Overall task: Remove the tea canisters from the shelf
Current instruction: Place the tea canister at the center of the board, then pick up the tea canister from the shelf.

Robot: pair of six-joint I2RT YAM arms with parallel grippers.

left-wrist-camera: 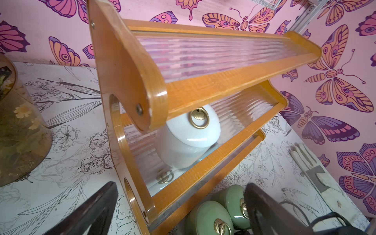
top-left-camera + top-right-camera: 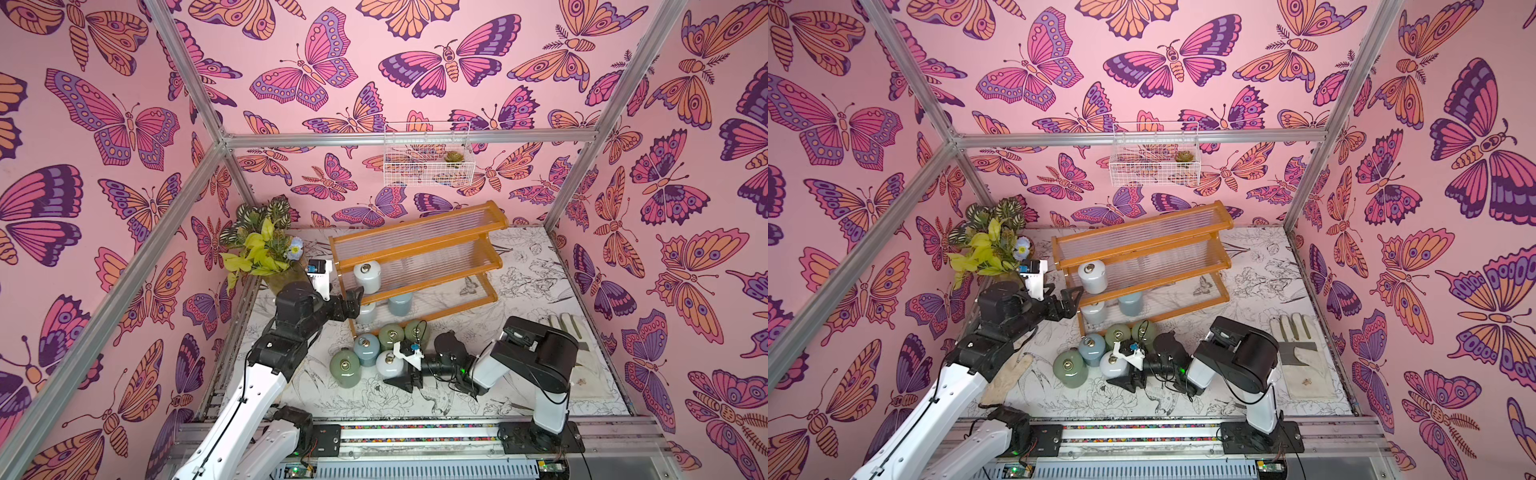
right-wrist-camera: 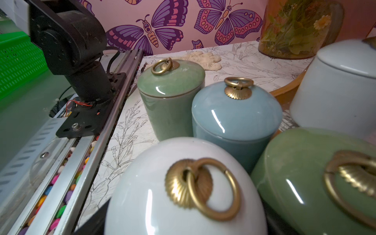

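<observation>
The orange shelf (image 2: 419, 249) holds a white canister (image 2: 367, 276) on its middle tier, and another white canister (image 2: 366, 312) and a blue canister (image 2: 400, 304) on the bottom tier. Several canisters stand on the table in front: green (image 2: 345, 368), blue (image 2: 366, 350), white (image 2: 389, 362) and two more green (image 2: 390, 334). My left gripper (image 2: 353, 303) is open at the shelf's left end, its fingers (image 1: 99, 211) either side of the side panel. My right gripper (image 2: 401, 377) has its jaws either side of the table's white canister (image 3: 162, 193); whether they press on it is hidden.
A glass vase (image 2: 286, 280) of leaves stands just left of the shelf, behind the left arm. A glove (image 2: 1304, 357) lies at the right of the table and another glove (image 2: 1009, 378) under the left arm. A white wire basket (image 2: 428, 160) hangs on the back wall.
</observation>
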